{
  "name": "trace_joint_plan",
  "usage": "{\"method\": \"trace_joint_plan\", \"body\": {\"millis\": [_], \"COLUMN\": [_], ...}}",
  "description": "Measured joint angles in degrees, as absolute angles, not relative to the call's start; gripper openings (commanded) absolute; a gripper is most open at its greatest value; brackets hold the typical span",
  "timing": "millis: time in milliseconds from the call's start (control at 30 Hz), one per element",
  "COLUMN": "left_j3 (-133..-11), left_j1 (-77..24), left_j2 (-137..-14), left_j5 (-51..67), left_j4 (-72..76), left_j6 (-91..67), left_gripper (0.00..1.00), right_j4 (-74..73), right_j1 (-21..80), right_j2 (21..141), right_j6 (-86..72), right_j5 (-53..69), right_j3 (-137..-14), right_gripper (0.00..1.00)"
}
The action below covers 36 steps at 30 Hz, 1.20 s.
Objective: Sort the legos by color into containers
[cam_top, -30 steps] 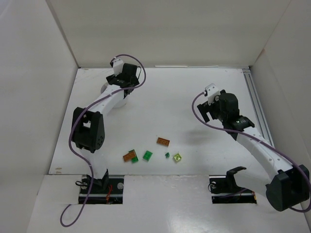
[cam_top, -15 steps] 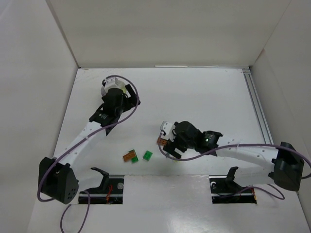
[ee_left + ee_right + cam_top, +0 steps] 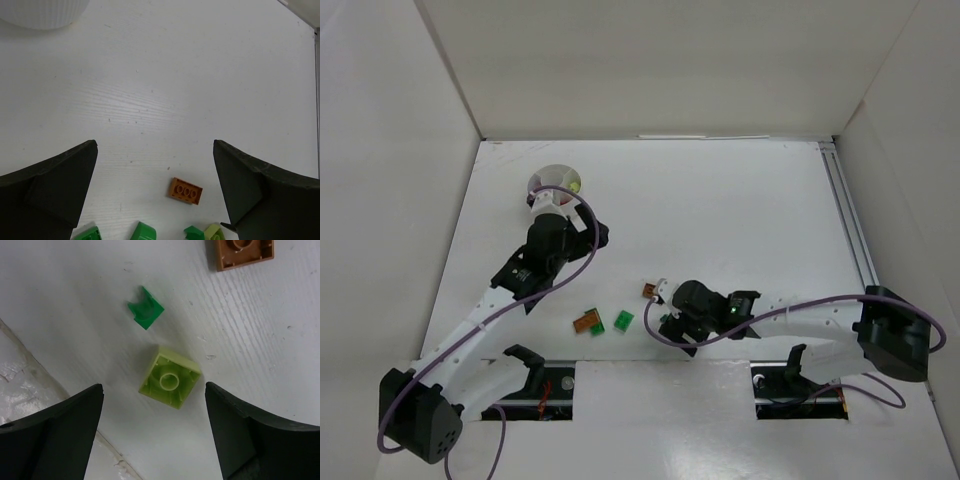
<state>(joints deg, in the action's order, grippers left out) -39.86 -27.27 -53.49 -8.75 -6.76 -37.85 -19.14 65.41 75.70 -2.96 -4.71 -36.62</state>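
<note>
The containers are one round white dish [image 3: 548,181] at the back left, with a yellow-green bit in it, and its ribbed wall [image 3: 42,12] shows in the left wrist view. My left gripper [image 3: 563,240] [image 3: 155,143] hangs open just in front of the dish, holding nothing. Below it lie an orange lego [image 3: 185,190] [image 3: 650,291] and green legos [image 3: 144,232]. Low over the table near the front, my right gripper [image 3: 670,328] [image 3: 154,385] stands open. A yellow-green lego [image 3: 170,376] lies upside down between its fingers, untouched. A small dark green piece [image 3: 145,307] lies beyond it.
An orange lego with a green one against it [image 3: 588,323] and a separate green lego [image 3: 624,320] lie left of the right gripper. The raised front ledge [image 3: 30,375] runs close in front of the yellow-green lego. White walls enclose the table, and a rail [image 3: 850,230] lines the right side.
The left gripper drew back from over the dish toward the front, uncovering it. The right arm swung from mid-right down to the front and now straddles the yellow-green lego.
</note>
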Motion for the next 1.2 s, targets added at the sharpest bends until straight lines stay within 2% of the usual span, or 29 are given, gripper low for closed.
{"method": "trace_joint_plan", "body": {"millis": [33,133,167,267,467,700,933,1200], "left_j3": [-39.86,-39.83,-39.83,-39.77,-38.83,-38.44,-38.5,-39.16], "left_j1": [-27.27,-27.27,-27.27,-27.27,-27.27,-27.27,-27.27,-27.27], "left_j2": [-53.39,-53.41,-53.41,-53.39,-52.18,-48.4,-40.32,-35.83], "left_j5": [-8.71,-8.34,-8.23,-7.99,-7.99,-11.09,-15.33,-20.62], "left_j4": [-6.81,-7.44,-7.6,-7.62,-8.95,-14.61,-21.82,-28.49], "left_j6": [-37.85,-37.87,-37.89,-37.93,-38.35,-43.18,-48.95,-53.19], "left_gripper": [1.0,1.0,1.0,1.0,1.0,1.0,1.0,1.0], "right_j4": [-18.83,-17.91,-17.74,-17.37,-19.31,-17.37,-11.7,-10.11], "right_j1": [65.41,65.39,65.41,65.41,65.41,63.57,56.49,49.67], "right_j2": [75.85,75.96,76.01,76.07,74.15,75.59,93.47,118.67], "right_j6": [-3.62,-5.13,-5.41,-5.93,-3.73,8.32,22.35,29.26], "right_j5": [-4.89,-5.58,-5.82,-6.59,-10.39,-12.8,-7.57,5.04], "right_j3": [-36.29,-35.38,-35.33,-35.33,-37.19,-52.38,-77.49,-106.08], "right_gripper": [0.69,0.56,0.45,0.34,0.29,0.28,0.26,0.26]}}
